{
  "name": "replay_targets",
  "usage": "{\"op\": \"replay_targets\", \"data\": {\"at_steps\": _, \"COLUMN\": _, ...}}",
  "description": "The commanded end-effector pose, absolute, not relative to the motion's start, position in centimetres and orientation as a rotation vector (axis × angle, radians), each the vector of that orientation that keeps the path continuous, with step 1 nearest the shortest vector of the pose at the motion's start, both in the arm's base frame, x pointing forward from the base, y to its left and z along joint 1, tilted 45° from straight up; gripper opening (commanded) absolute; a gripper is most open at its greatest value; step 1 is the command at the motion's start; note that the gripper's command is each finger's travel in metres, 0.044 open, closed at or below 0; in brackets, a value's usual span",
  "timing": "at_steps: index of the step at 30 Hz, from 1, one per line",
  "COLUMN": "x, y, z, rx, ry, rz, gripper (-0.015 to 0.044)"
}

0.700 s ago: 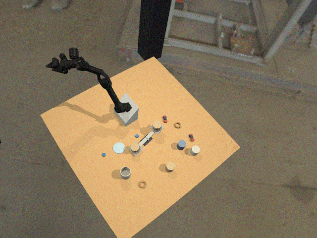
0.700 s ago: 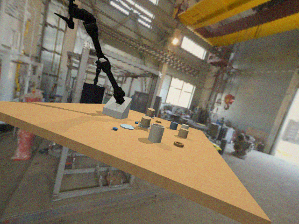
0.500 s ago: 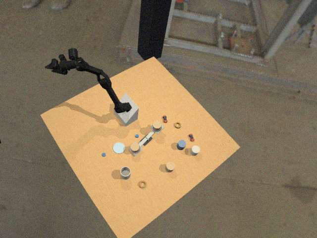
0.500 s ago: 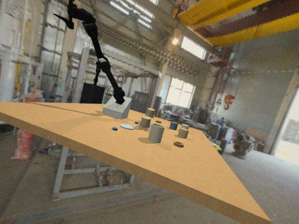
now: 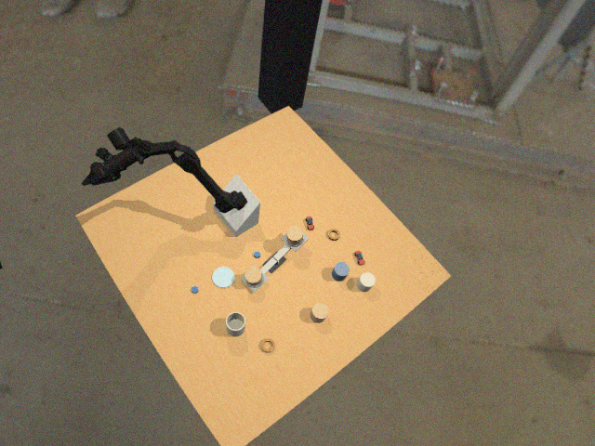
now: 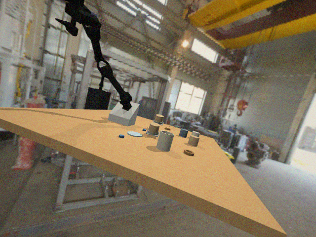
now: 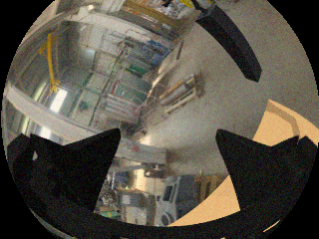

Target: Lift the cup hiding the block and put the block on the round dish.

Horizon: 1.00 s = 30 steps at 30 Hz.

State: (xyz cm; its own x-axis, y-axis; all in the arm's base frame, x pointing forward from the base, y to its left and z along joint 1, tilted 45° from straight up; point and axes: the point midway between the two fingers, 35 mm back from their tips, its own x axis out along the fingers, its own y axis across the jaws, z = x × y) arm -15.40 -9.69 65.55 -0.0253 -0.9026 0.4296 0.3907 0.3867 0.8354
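You are looking at two tan cups sitting upside down on the grey balance — the near cup and the far cup — both far from the wide-open claw. The pale blue round dish is lying just beside the near cup, on the claw's side.
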Motion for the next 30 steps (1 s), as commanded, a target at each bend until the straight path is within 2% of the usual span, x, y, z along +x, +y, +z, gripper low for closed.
{"op": "replay_targets", "data": {"at_steps": 1, "x": -10.6, "y": -11.4, "z": 65.2, "rx": 0.560, "ry": -1.047, "rz": -1.075, "gripper": 0.0440}}
{"op": "replay_targets", "data": {"at_steps": 9, "x": -0.5, "y": -13.0, "z": 63.0, "rx": 0.538, "ry": -0.782, "rz": -0.976, "gripper": 0.0440}}
{"op": "replay_targets", "data": {"at_steps": 15, "x": 4.4, "y": -12.8, "z": 60.9, "rx": 0.475, "ry": -0.619, "rz": -0.916, "gripper": 0.0440}}
{"op": "replay_targets", "data": {"at_steps": 30, "x": 18.8, "y": -7.4, "z": 51.6, "rx": 0.326, "ry": -0.188, "rz": -0.698, "gripper": 0.0440}}
